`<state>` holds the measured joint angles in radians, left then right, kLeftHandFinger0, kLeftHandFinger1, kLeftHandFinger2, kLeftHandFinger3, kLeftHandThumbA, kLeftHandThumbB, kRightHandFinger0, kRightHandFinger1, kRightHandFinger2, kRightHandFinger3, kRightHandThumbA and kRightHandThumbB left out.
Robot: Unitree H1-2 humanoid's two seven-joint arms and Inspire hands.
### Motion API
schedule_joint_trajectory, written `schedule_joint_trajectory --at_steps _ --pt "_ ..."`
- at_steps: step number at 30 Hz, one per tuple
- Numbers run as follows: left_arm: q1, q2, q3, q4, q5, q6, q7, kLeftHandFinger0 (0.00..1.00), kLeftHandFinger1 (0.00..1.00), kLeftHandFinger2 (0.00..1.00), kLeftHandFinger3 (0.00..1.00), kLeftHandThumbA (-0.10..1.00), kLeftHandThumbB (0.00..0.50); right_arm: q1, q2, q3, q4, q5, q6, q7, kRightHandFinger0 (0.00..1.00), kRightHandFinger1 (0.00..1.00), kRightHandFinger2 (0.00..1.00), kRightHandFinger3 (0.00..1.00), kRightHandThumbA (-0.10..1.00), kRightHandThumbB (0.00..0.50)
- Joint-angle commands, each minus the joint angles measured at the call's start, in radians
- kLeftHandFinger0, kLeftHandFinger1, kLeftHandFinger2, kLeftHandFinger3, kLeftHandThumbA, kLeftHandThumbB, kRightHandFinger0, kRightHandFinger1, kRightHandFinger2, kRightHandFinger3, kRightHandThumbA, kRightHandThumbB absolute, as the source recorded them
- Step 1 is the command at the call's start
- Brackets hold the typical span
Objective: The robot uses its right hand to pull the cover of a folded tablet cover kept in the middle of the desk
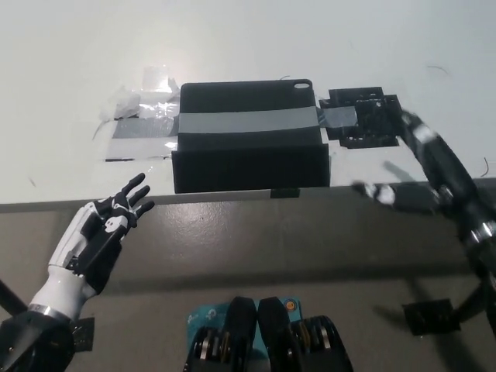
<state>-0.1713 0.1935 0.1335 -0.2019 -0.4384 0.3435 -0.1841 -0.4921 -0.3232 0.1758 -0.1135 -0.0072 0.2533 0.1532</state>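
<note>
Honestly, my right hand (434,167) is the hardest part to read: it is motion-blurred off the right edge of the tablet cover (248,136), its fingers spread and grasping nothing that I can see, though whether a fingertip touches the cover I cannot tell. My right arm runs out of the picture at the lower right. One black tablet cover lies folded in the middle of the white surface (70,62), close to the near edge, with one grey strip of tape (248,122) across its top. Beside its right end sits one black bracket-like piece (364,116), partly hidden by my fingers; what it is I cannot make out. Crumpled clear tape (143,112) lies at the cover's left. My white left hand (105,229) rests below the surface edge, released, fingers apart
</note>
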Motion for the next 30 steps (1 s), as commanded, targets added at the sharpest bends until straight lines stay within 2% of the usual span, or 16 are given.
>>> schedule_joint_trajectory --at_steps 1,7,10,14,15,16,17,22,24,27,30 --pt "-0.021 0.019 0.0 -0.041 -0.021 0.014 -0.019 1.0 1.0 1.0 1.0 0.62 0.338 -0.218 -0.032 0.103 0.041 -0.182 -0.046 0.064 1.0 1.0 1.0 1.0 0.94 0.5" --pt "-0.024 0.019 -0.003 -0.036 -0.011 0.005 -0.018 1.0 1.0 1.0 1.0 0.63 0.354 -0.395 0.004 0.22 0.193 -0.245 -0.078 0.091 1.0 1.0 1.0 1.0 0.88 0.5" --pt "-0.023 0.018 0.003 -0.036 -0.021 0.017 -0.014 1.0 1.0 1.0 1.0 0.61 0.325 -0.478 0.064 0.272 0.321 -0.259 -0.117 0.091 1.0 1.0 1.0 1.0 0.81 0.5" --pt "-0.022 0.022 -0.002 -0.044 -0.012 0.012 -0.017 1.0 1.0 1.0 1.0 0.64 0.341 -0.531 0.102 0.306 0.427 -0.286 -0.151 0.089 1.0 1.0 1.0 1.0 0.81 0.5" --pt "-0.022 0.024 -0.003 -0.043 -0.007 0.013 -0.015 1.0 1.0 1.0 1.0 0.65 0.342 -0.559 0.119 0.33 0.504 -0.317 -0.173 0.077 1.0 1.0 1.0 1.0 0.84 0.5" --pt "-0.021 0.026 -0.005 -0.042 -0.007 0.006 -0.021 1.0 1.0 1.0 1.0 0.66 0.332 -0.57 0.129 0.337 0.545 -0.325 -0.187 0.072 1.0 1.0 1.0 1.0 0.82 0.5" --pt "-0.021 0.019 0.004 -0.044 -0.024 0.016 -0.015 1.0 1.0 1.0 1.0 0.61 0.32 -0.583 0.132 0.35 0.589 -0.337 -0.194 0.077 1.0 1.0 1.0 1.0 0.82 0.5" --pt "-0.02 0.024 -0.001 -0.048 -0.019 0.019 -0.016 1.0 1.0 1.0 1.0 0.6 0.307 -0.602 0.151 0.4 0.753 -0.381 -0.216 0.085 1.0 1.0 1.0 1.0 0.77 0.5" --pt "-0.022 0.026 -0.003 -0.043 -0.017 0.012 -0.021 1.0 1.0 1.0 1.0 0.6 0.311 -0.598 0.155 0.421 0.801 -0.403 -0.219 0.087 1.0 1.0 1.0 1.0 0.77 0.5" --pt "-0.024 0.029 -0.008 -0.047 -0.009 0.014 -0.019 1.0 1.0 1.0 1.0 0.62 0.3 -0.561 0.145 0.48 0.813 -0.45 -0.207 0.131 1.0 1.0 1.0 1.0 0.9 0.5" --pt "-0.023 0.032 -0.01 -0.054 -0.003 0.019 -0.011 1.0 1.0 1.0 1.0 0.63 0.304 -0.518 0.14 0.512 0.805 -0.474 -0.226 0.128 1.0 1.0 1.0 1.0 0.91 0.5"
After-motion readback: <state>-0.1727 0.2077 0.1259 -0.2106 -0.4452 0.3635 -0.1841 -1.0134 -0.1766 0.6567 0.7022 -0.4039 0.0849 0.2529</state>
